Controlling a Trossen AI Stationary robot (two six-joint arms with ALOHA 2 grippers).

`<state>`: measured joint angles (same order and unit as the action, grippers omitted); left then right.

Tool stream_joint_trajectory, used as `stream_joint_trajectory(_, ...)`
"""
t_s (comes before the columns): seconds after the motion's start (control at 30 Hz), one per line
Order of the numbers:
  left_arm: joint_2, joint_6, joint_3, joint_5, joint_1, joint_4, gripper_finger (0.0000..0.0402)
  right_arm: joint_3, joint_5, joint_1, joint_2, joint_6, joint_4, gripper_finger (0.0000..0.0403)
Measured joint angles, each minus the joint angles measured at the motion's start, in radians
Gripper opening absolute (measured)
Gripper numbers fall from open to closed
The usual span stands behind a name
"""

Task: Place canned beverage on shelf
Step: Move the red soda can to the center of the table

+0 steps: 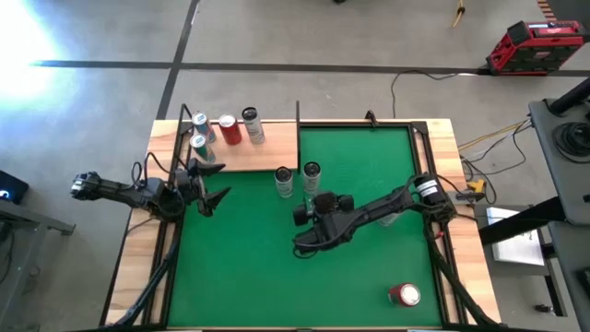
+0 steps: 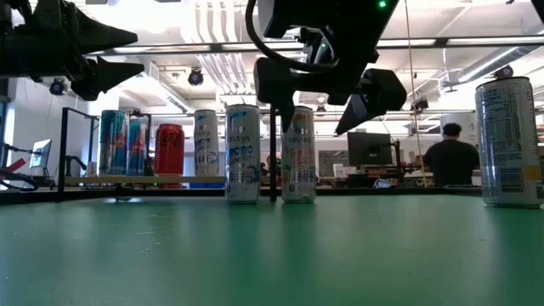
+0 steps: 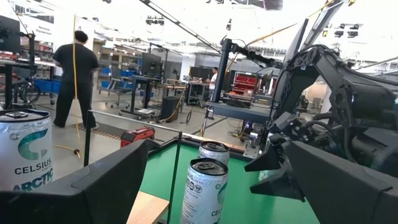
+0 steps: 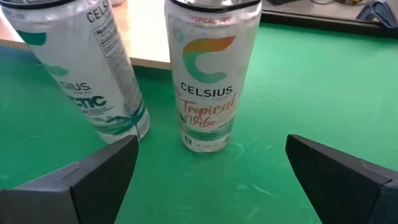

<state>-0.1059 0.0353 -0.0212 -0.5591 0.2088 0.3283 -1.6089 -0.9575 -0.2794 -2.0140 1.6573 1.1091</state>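
Two tall white cans stand upright on the green mat (image 1: 369,267), just in front of the shelf: an Arctic one (image 4: 87,68) and a Tropical Vibe one (image 4: 208,74), also in the high view (image 1: 312,175). My right gripper (image 1: 312,201) hovers open above the mat on their near side, slanting down toward the Tropical Vibe can, its fingers (image 4: 93,180) wide apart and touching nothing. The shelf (image 1: 258,157), a light-wood board at the far left, carries several upright cans (image 1: 229,129). My left gripper (image 1: 210,184) waits open by the shelf's near left corner.
A red can (image 1: 404,294) stands near the mat's front right corner. The low view shows a pale can (image 2: 508,140) close at the right. Thin black rods (image 1: 298,120) rise at the shelf's edges. People stand in the room beyond the table.
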Motion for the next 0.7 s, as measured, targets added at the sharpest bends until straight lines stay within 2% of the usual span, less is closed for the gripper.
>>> stream_joint_trajectory(0.27, 0.000, 0.000, 0.000, 0.000, 0.000, 0.000, 0.0375, 0.000, 0.104, 0.000, 0.000, 0.000, 0.000, 0.0400)
stream_joint_trajectory(0.7, 0.000, 0.000, 0.000, 0.000, 0.000, 0.000, 0.0375, 0.003, 0.094, 0.003, 0.000, 0.000, 0.001, 0.0400)
